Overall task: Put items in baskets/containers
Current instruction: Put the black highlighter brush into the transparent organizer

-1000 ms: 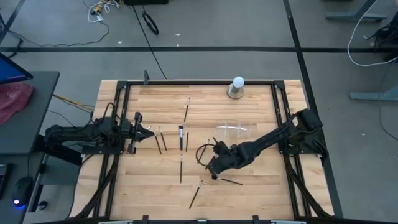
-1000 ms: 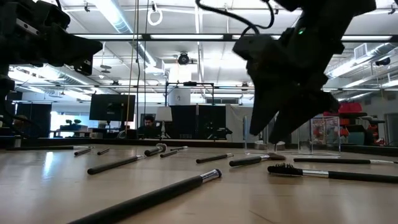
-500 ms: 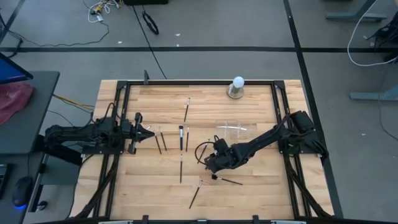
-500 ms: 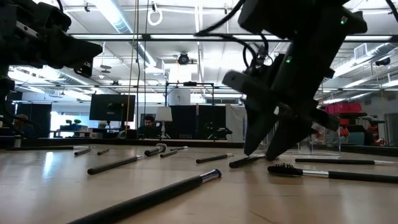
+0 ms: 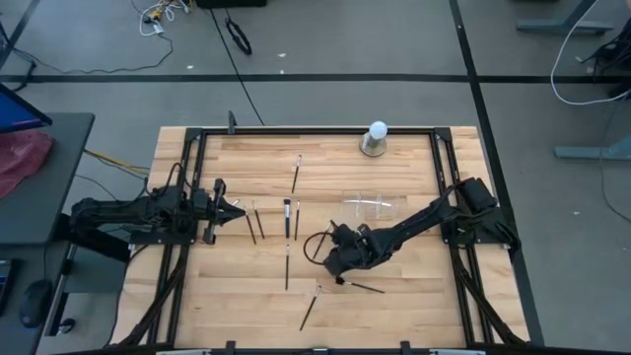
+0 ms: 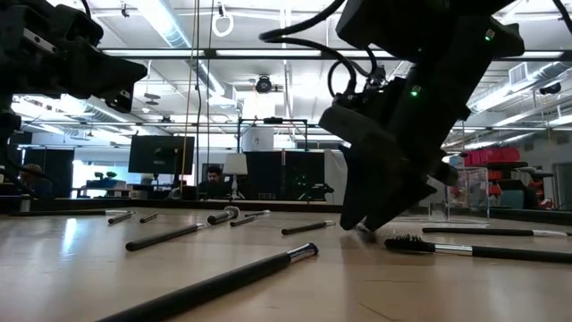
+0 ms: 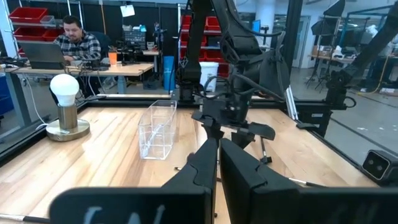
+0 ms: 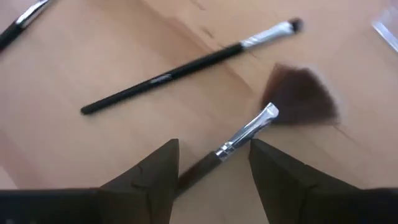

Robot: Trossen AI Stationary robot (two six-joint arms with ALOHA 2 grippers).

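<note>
Wooden tabletop (image 5: 246, 286) inside a black frame carries a scatter of thin makeup brushes, a clear plastic holder (image 5: 371, 205) toward its far right part, and a white ball lamp (image 5: 376, 137) on a round base at the far edge. Over the last second the right gripper (image 5: 338, 264) has dropped from well above the wood to just over it, sliding a little toward the table's middle; in the low view it now looms right down at the surface. Its fingers (image 8: 155, 171) are about half open and empty, straddling a fan brush (image 8: 273, 112) with reddish-brown bristles and a silver collar, the handle running back between them. A slimmer dark brush (image 8: 186, 65) lies just beyond, apart from it. That puts the arm at the point of grasping, with nothing lifted yet; the holder seems to have no brush in it yet. Most brushes are on the wood, so the task looks early. The left gripper (image 5: 222, 210) waits at the left side, pinched shut on nothing, unmoved.
</note>
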